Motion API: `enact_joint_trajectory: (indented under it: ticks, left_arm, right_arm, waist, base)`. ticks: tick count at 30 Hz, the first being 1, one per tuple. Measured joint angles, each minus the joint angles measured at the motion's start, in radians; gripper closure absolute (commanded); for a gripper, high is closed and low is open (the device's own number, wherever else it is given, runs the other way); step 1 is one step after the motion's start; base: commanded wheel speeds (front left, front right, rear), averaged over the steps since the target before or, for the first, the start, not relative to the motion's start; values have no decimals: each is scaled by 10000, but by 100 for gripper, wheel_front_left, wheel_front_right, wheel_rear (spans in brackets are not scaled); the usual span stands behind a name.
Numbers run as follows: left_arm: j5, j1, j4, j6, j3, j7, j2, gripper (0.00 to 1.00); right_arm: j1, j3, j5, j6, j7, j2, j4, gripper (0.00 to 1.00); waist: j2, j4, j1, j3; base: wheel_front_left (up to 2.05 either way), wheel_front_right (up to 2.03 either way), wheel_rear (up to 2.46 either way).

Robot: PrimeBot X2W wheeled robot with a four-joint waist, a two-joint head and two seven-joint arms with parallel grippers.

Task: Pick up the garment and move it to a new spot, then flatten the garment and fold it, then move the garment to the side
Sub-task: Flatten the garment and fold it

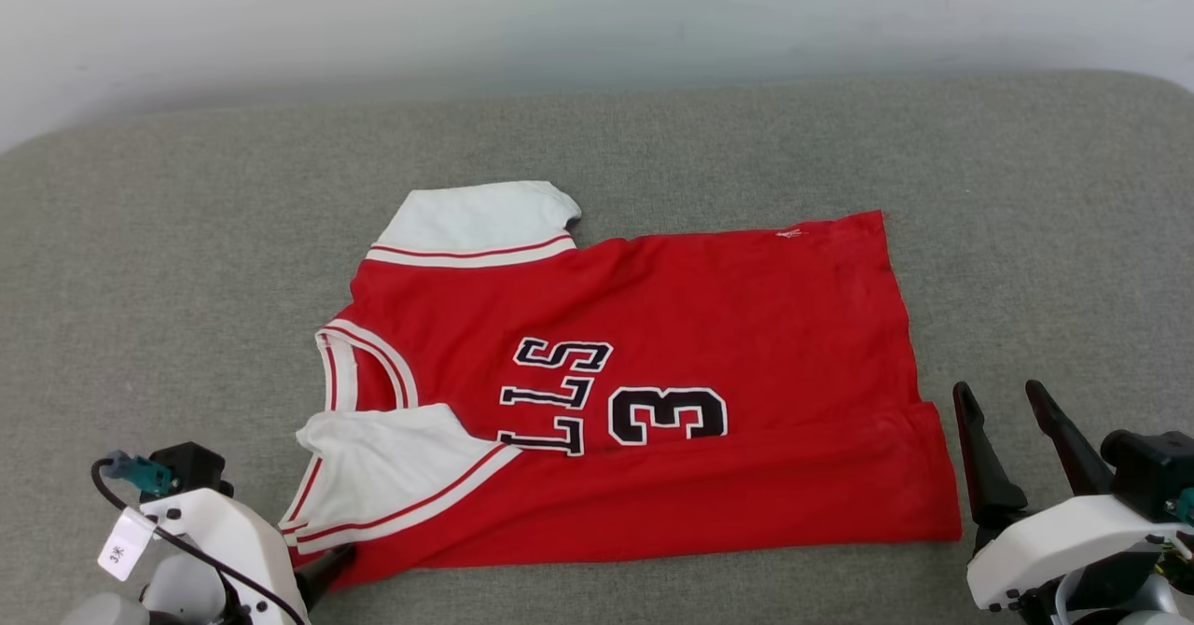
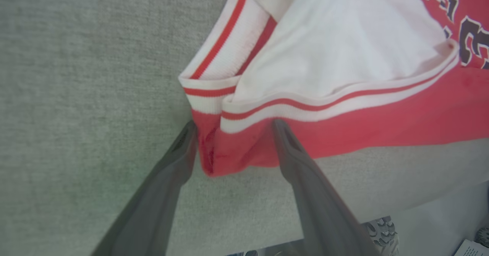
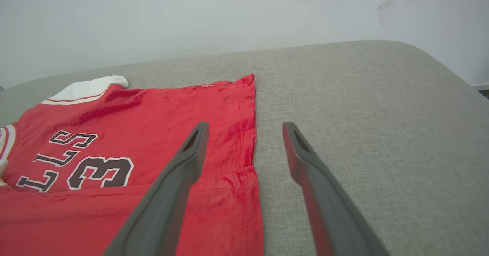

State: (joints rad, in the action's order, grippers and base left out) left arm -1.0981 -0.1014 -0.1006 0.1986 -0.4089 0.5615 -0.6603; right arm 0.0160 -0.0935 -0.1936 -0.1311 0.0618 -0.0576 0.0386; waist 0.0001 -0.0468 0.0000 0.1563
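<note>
**Red garment (image 1: 653, 392) lies half-folded on grey cushion (image 1: 187, 233)**

The garment lies flat mid-cushion, collar to the left. Its near edge is folded over, so only "LLS" and "3" of the black, white-edged lettering show. Its 2 white sleeves carry red-striped trim. The left gripper (image 2: 233, 128) is spread astride the folded sleeve-side corner. The right gripper (image 1: 998, 396), also spread, sits by the hem.

red short-sleeved jersey shirt (image 1: 746, 308) with white sleeves, red-and-white striped collar and trim, black white-edged lettering; grey-green woven fabric bench (image 1: 187, 233); off-white plain wall (image 1: 560, 9); dark grey long-fingered right end effector (image 1: 998, 389).
</note>
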Motion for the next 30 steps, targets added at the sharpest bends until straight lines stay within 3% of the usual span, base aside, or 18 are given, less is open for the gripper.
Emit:
enact_joint_trajectory:
  ticks: [2, 5, 10, 16, 20, 24, 30]
  left_arm:
    - [-73, -115, -209, -8, -50, 171, 58, 0]
    - [-105, -279, -414, -142, -157, 274, 153, 100]
    - [-121, -481, -625, -359, -238, 81, 453, 100]
    - [232, -453, -109, -391, -169, -453, 339, 100]
    - [500, -340, 686, -178, -54, -731, 119, 100]
    - [734, -288, 1423, 10, -29, -851, 2, 100]
    - [966, -329, 1988, 144, -165, -886, 23, 100]
  right_arm:
    - [-61, -33, 0, 0, 67, 6, 4, 0]
    - [-128, -29, -6, 0, 274, 12, -4, 0]
    - [-121, -4, -295, 0, 1275, -205, -31, 0]
    - [110, 75, -989, 2, 4100, -918, -21, 0]
    - [176, 174, -1402, 0, 5620, -1214, 213, 0]
    - [42, 451, -1588, 0, 6240, -1384, 169, 0]
    - [-577, 792, -1657, 0, 6443, -1609, -825, 0]
  waist:
    - [0, -57, -1, 149]
    - [0, -131, -2, 308]
    - [0, -118, -1, 386]
    - [0, 2, -1, 280]
    - [0, 153, 0, 268]
    - [0, 344, 0, 359]
    - [0, 602, 1, 609]
  base:
    - [0, 0, 0]
    - [0, 0, 0]
    - [0, 0, 0]
    - [0, 0, 0]
    - [0, 0, 0]
    - [0, 0, 0]
    - [0, 0, 0]
